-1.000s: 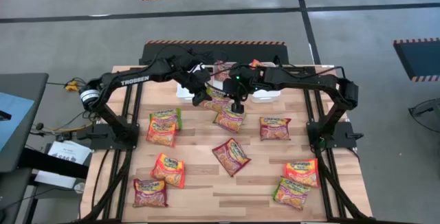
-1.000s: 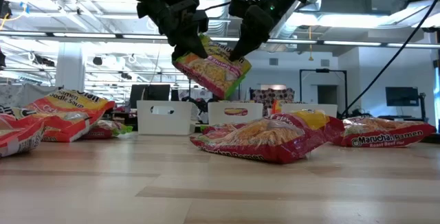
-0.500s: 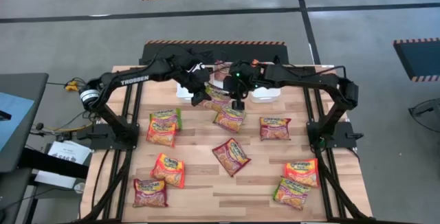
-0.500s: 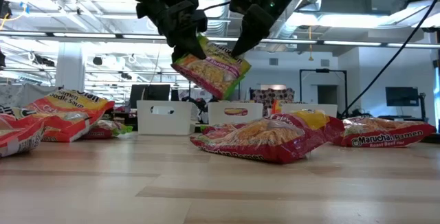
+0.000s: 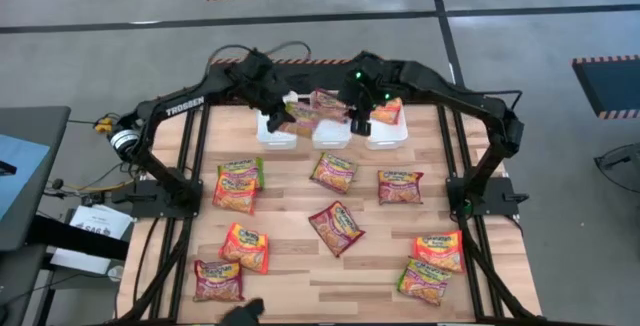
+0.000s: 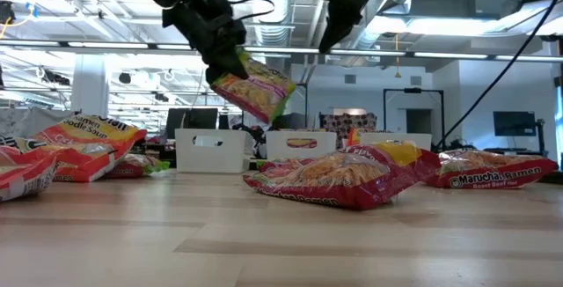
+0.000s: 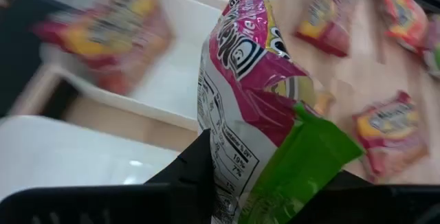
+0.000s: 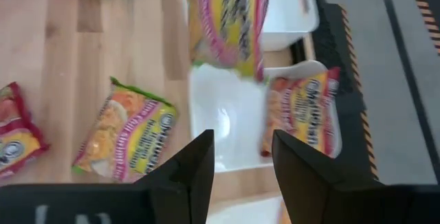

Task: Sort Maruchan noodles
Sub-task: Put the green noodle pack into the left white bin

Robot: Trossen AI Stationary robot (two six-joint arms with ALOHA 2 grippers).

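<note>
My left gripper [image 5: 283, 116] is shut on one Maruchan noodle packet [image 7: 254, 100], pink and green trimmed, above the white bins [image 5: 277, 131] at the table's far edge. My right gripper [image 8: 240, 162] hangs open higher up, over the middle bin [image 8: 234, 121], apart from the held packet and with nothing between its fingers. The right bin holds an orange packet [image 8: 302, 114] lying flat. Another packet [image 5: 328, 101] lies at the middle bin's far end. Several more packets [image 5: 336, 228] lie flat on the wooden table. My left gripper pinches the packet by one end [image 7: 230, 183], one finger on each flat face. The fingers [image 6: 222, 47] slant down from the upper left in the low view. The packet hangs tilted below them, its free end [image 6: 283, 89] lower, clear of bins and table.
Three white bins stand in a row at the far edge [image 5: 331, 134]. Loose packets spread over the table's left [image 5: 237, 184], middle [image 5: 333, 171] and right [image 5: 438, 251]. Bare wood shows between them at the near middle.
My right gripper has opened, let go of the packet, and risen toward the far edge. My left gripper has carried the packet alone toward the far left, from above the table to above the bins; it stays tilted and clear.
</note>
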